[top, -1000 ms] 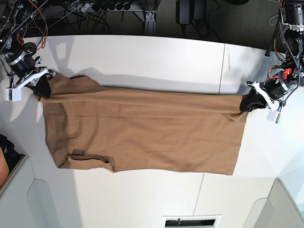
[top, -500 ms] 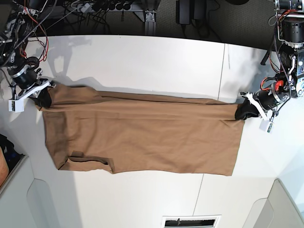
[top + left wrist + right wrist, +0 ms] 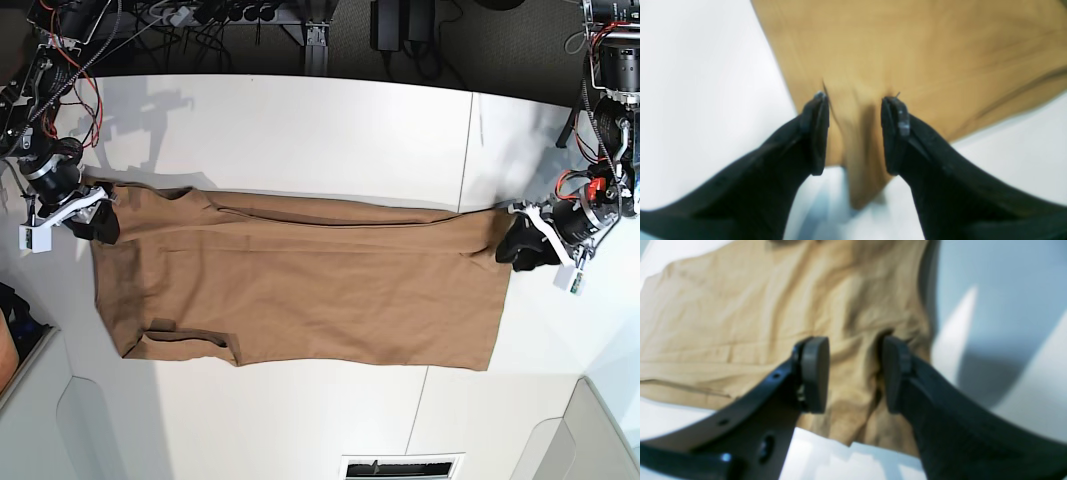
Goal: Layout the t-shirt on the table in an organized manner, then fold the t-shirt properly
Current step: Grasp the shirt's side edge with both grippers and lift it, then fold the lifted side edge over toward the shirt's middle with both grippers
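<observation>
As both wrist views show, my tools stand spread with cloth lying between the pads rather than pinched. My left tool (image 3: 855, 133) has its two black fingers apart over a corner of the t-shirt (image 3: 907, 53); a narrow tongue of tan fabric runs down between them, and I cannot tell for certain through the blur whether either pad touches it. My right tool (image 3: 853, 373) is likewise parted, with rumpled cloth under the gap and the shirt's edge ending just below the pads.

From the base view, the left tool (image 3: 520, 248) sits at the shirt's upper right corner and the right tool (image 3: 100, 222) at its upper left corner. Between them the t-shirt (image 3: 300, 285) lies spread flat as a long tan rectangle, upper edge slightly wavy, with a small folded flap near its lower left edge. It rests on the white tabletop (image 3: 300, 130), left of the thin dark seam (image 3: 466, 150), whose line it overlaps at the right end.
</observation>
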{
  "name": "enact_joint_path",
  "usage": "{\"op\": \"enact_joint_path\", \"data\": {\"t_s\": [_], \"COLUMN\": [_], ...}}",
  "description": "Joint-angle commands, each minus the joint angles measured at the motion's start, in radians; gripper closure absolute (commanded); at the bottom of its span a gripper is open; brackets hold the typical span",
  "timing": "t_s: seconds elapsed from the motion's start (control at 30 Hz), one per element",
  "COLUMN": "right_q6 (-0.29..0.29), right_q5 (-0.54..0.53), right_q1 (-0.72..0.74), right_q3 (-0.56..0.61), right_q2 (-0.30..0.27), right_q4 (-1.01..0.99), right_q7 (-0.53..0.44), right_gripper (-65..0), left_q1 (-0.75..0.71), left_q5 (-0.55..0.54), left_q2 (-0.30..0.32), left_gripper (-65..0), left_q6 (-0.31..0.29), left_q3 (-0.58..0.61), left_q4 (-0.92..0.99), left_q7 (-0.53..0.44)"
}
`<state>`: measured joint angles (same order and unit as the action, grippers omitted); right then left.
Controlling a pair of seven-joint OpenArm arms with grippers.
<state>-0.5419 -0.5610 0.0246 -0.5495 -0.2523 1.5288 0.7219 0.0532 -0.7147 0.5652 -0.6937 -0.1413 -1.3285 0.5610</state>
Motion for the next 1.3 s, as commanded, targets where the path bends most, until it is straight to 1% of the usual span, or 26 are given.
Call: {"op": "enact_joint_path", "data": {"t_s": [0.0, 0.1, 0.13, 0.17, 0.23, 0.27, 0.3, 0.33, 0.43, 0.53, 0.6, 0.63, 0.77, 0.9, 0.93, 1.0, 1.07, 1.13, 1.27], "right_q6": [-0.004, -0.004, -0.004, -0.004, -0.004, -0.004, -0.004, -0.004, -0.004, -0.004, -0.005, -0.004, -0.004, -0.004, -0.005, -0.005, -0.005, -0.005, -0.005], "right_q5": [-0.035, -0.056, -0.055, -0.054, -0.03, -0.016, 0.0, 0.015, 0.053, 0.084, 0.103, 0.118, 0.14, 0.13, 0.131, 0.129, 0.098, 0.068, 0.053], "right_q1": [0.011, 0.016, 0.017, 0.016, 0.017, 0.017, 0.017, 0.017, 0.017, 0.019, 0.029, 0.035, 0.041, 0.03, 0.027, 0.021, -0.005, -0.051, -0.147], "right_q3": [-0.014, -0.016, -0.013, -0.008, 0.003, 0.01, 0.017, 0.023, 0.032, 0.035, 0.035, 0.035, 0.035, 0.035, 0.035, 0.035, 0.035, 0.034, 0.034], "right_q2": [-0.016, -0.016, -0.016, -0.016, -0.016, -0.016, -0.016, -0.016, -0.016, -0.016, -0.016, -0.016, -0.016, -0.016, -0.016, -0.017, -0.018, -0.019, -0.019], "right_q4": [0.036, 0.061, 0.058, 0.05, 0.023, 0.008, -0.008, -0.023, -0.066, -0.103, -0.131, -0.148, -0.192, -0.211, -0.211, -0.209, -0.193, -0.159, -0.079], "right_q7": [-0.012, -0.016, -0.024, -0.031, -0.047, -0.063, -0.08, -0.096, -0.132, -0.156, -0.162, -0.161, -0.157, -0.142, -0.138, -0.106, -0.085, -0.085, -0.085], "right_gripper": [-26.5, -26.4, -24.7, -19.7, -3.8, 0.0, 0.0, 0.0, 0.0, 0.0, 0.0, 0.0, 0.0, 0.0, 0.0, 0.0, 0.0, 0.0, 0.0], "left_q1": [0.019, 0.019, 0.019, 0.019, 0.019, 0.019, 0.019, 0.018, 0.019, 0.019, 0.019, 0.019, 0.018, 0.017, 0.017, 0.011, -0.015, -0.058, -0.141], "left_q5": [-0.039, -0.097, -0.096, -0.096, -0.07, -0.053, -0.039, -0.021, 0.06, 0.171, 0.235, 0.259, 0.332, 0.338, 0.338, 0.335, 0.302, 0.277, 0.278], "left_q2": [0.028, 0.04, 0.039, 0.037, 0.024, 0.014, 0.004, -0.005, -0.021, -0.036, -0.046, -0.051, -0.077, -0.082, -0.079, -0.071, -0.057, -0.035, 0.001], "left_gripper": [-28.4, -28.4, -27.9, -24.8, -13.1, -6.8, -1.5, 0.0, 0.0, 0.0, 0.0, 0.0, 0.0, 0.0, 0.0, 0.0, 0.0, 0.0, 0.0], "left_q6": [-0.004, -0.004, -0.004, -0.004, -0.004, -0.004, -0.004, -0.004, -0.004, -0.004, 0.049, 0.062, 0.061, 0.06, 0.045, -0.004, -0.004, -0.004, -0.004], "left_q3": [-0.028, -0.058, -0.056, -0.05, -0.034, -0.026, -0.014, 0.0, 0.062, 0.128, 0.166, 0.181, 0.211, 0.213, 0.213, 0.213, 0.213, 0.213, 0.212], "left_q4": [-0.038, -0.083, -0.087, -0.087, -0.086, -0.086, -0.086, -0.086, -0.08, -0.06, -0.035, -0.019, 0.045, 0.064, 0.063, 0.052, 0.025, -0.011, -0.079], "left_q7": [-0.008, 0.005, 0.005, 0.005, 0.004, 0.004, 0.003, -0.007, -0.043, -0.093, -0.13, -0.148, -0.161, -0.159, -0.157, -0.153, -0.14, -0.134, -0.135]}}
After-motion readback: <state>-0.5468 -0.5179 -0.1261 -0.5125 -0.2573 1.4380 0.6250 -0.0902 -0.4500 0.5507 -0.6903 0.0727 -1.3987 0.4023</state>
